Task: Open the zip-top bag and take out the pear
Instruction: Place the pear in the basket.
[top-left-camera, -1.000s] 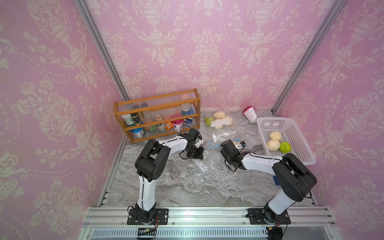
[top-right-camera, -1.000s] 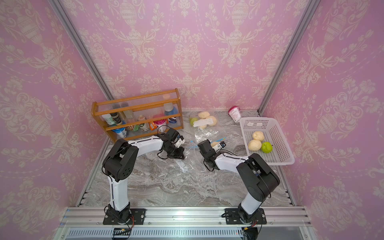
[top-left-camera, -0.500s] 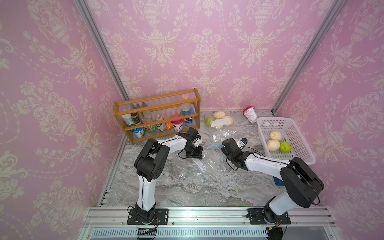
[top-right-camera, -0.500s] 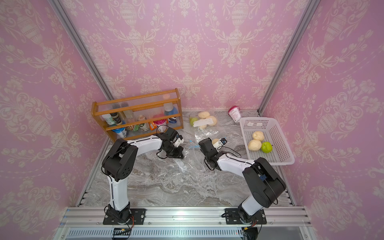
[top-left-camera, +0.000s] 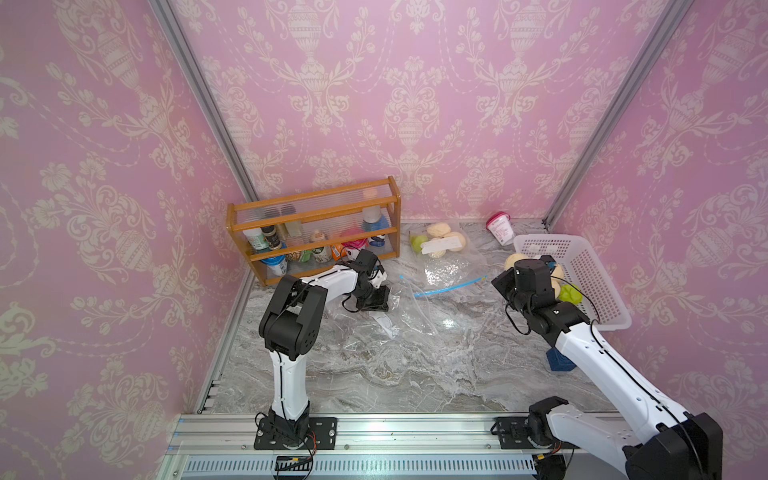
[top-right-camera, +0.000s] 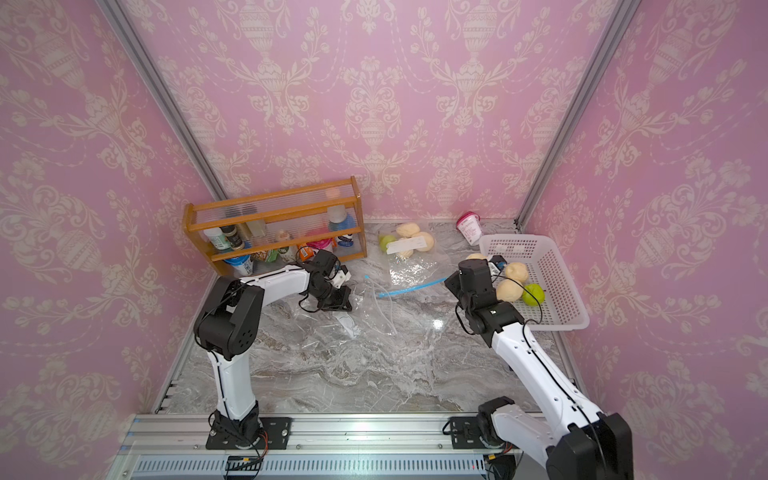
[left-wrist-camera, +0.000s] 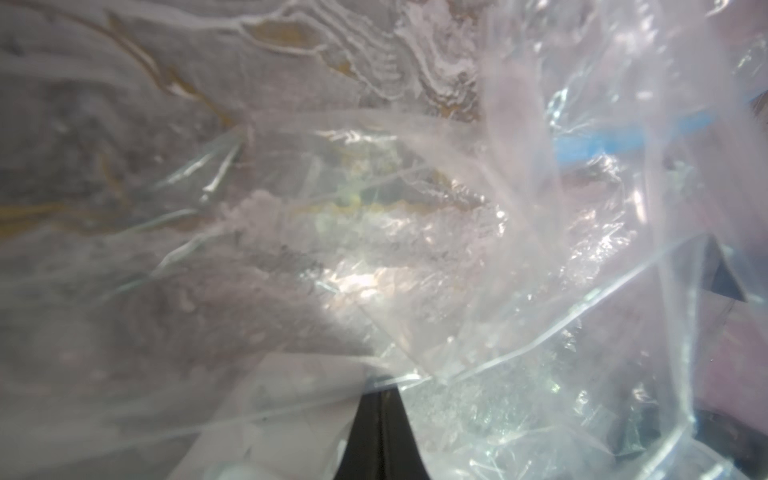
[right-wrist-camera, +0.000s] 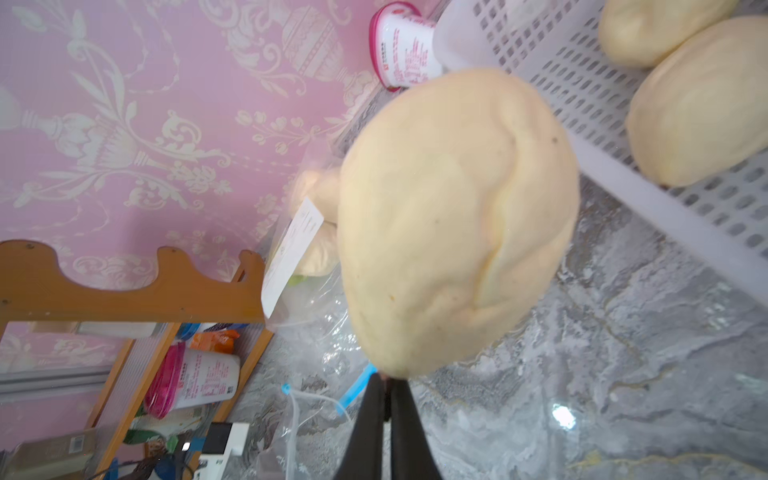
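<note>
Looks like you're basically done: the pear (right-wrist-camera: 457, 220) is out of the zip-top bag (top-left-camera: 409, 309) and hanging from your right gripper (right-wrist-camera: 388, 378), fingers nearly pressed together on its narrow end, at about 2 o'clock on the table (top-left-camera: 415, 374), just beside the white basket (top-left-camera: 548, 237). Your left gripper (top-left-camera: 376, 301) sits around 10 o'clock, clamped shut on the bag's film. Only setting the pear down seems left. Heads up: in both top views the wrist hides most of the pear, and the left wrist view is all blurry plastic, so I can't tell which bit of bag you've got.
</note>
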